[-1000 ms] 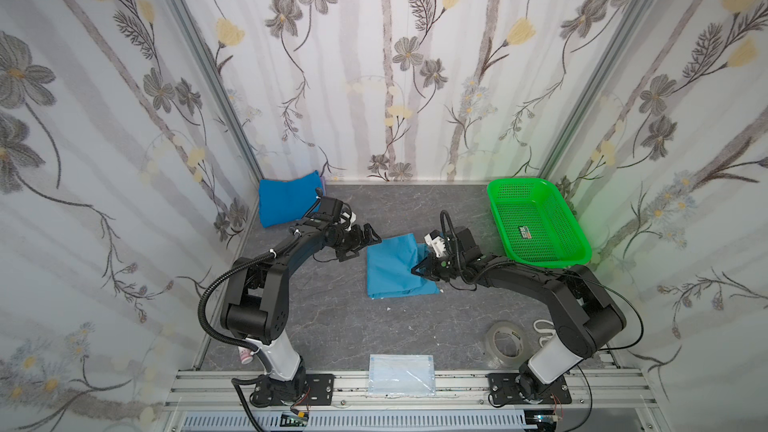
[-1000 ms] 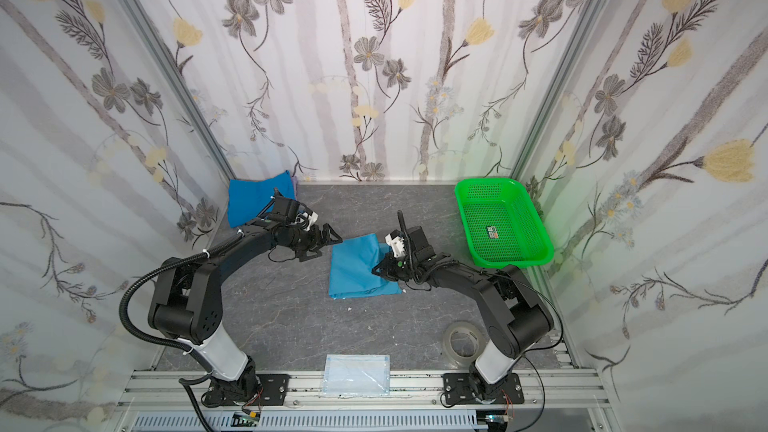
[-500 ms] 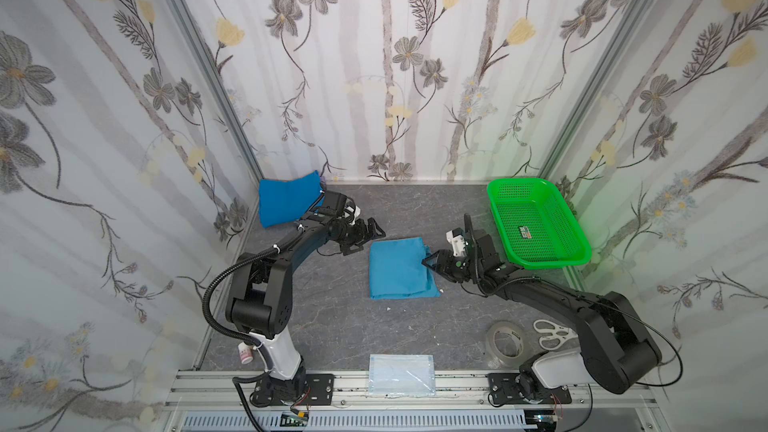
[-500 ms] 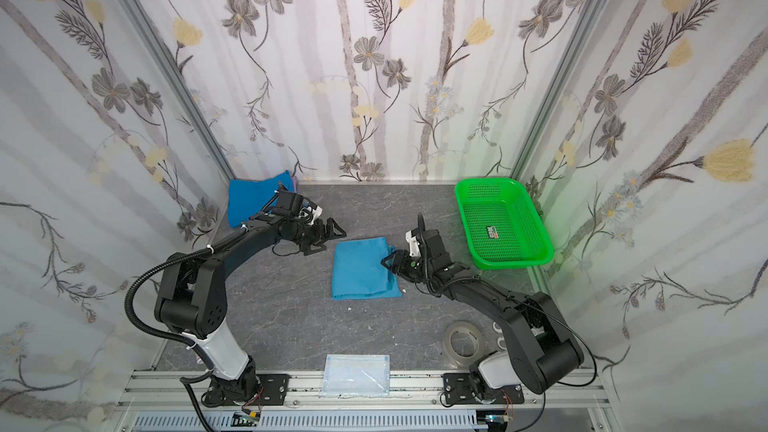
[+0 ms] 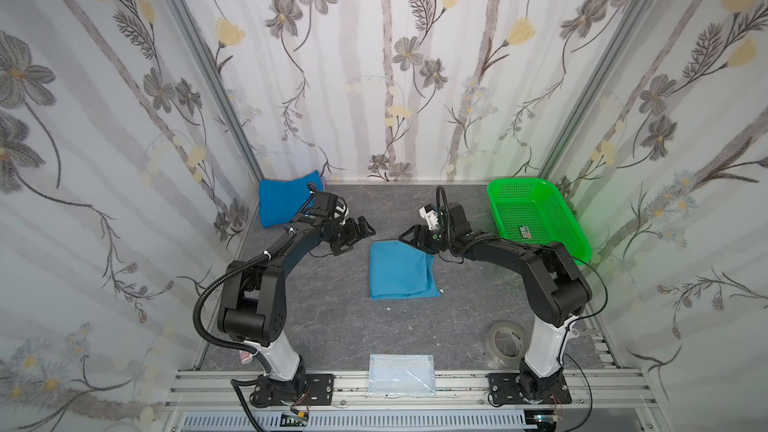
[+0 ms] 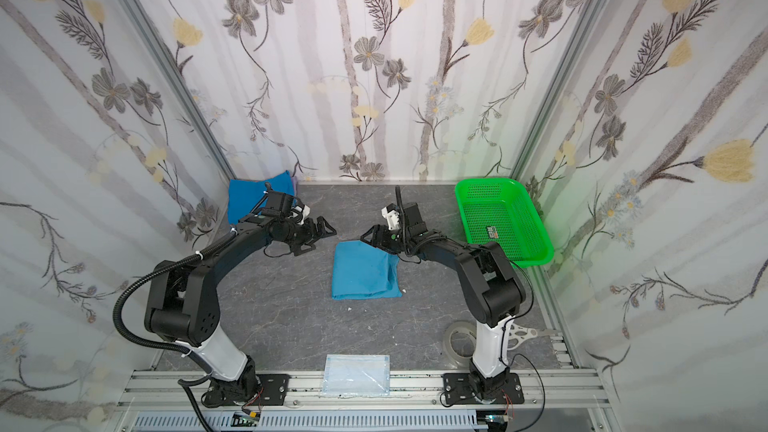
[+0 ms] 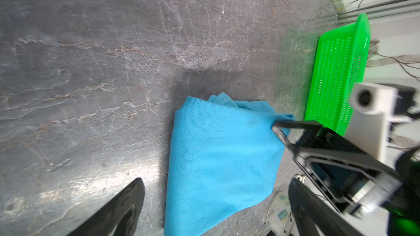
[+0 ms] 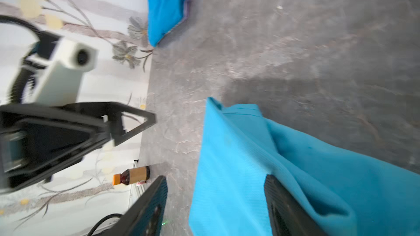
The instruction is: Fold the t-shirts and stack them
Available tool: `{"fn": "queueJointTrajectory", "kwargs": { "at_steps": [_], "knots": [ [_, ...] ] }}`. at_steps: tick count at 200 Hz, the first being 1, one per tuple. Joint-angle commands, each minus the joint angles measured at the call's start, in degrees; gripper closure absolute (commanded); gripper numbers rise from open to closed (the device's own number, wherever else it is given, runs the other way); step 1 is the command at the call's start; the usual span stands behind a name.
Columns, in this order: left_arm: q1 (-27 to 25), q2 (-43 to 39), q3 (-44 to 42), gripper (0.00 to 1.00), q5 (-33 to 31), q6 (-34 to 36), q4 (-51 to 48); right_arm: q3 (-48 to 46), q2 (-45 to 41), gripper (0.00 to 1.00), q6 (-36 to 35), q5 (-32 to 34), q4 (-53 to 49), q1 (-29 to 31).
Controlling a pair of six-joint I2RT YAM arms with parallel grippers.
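The folded teal t-shirt (image 5: 401,270) lay mid-surface (image 5: 332,317), with the left gripper (image 5: 359,236) and right gripper (image 5: 409,241), jaws spread, at its 11 and 1 o'clock corners; stacking well likely meant pinching all layers and carrying it level onto the royal blue t-shirt (image 5: 282,205) at 10 o'clock.

Folded teal t-shirt (image 5: 401,270) lies mid-table, royal blue t-shirt (image 5: 282,205) back-left

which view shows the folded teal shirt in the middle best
A top view: almost the whole outline of the teal shirt shows. The left wrist view cuts off one end; the right wrist view shows only a blurred, cropped part.
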Motion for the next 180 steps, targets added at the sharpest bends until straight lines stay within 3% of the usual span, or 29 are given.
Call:
{"fn": "queueJointTrajectory", "kwargs": {
  "at_steps": [1,32,65,96,132,180],
  "knots": [
    [-0.2,-0.2,-1.1,0.00,1.3,0.2,-0.3,-2.5,2.7,0.30,3.5,-0.5,5.8,-1.4],
    [-1.6,0.4,-3.3,0.00,2.1,0.0,1.3,-2.6,4.5,0.29,1.7,-4.0,10.0,-2.9],
    [-2.8,0.6,-5.0,0.00,2.4,0.3,2.5,-6.1,-7.5,0.24,-4.0,-1.8,3.4,-1.6],
    [-3.3,3.6,-5.5,0.00,2.4,-0.1,4.2,-16.2,-13.8,0.20,-1.4,-2.5,6.0,0.3],
    [-4.8,6.3,-6.4,0.00,2.4,-0.4,6.2,-25.3,-9.4,0.19,2.4,-5.2,14.1,1.2],
    [-7.7,8.3,-9.9,0.00,3.8,-1.4,10.7,-29.9,-5.7,0.18,3.7,-1.5,15.3,0.6]
  ]
}}
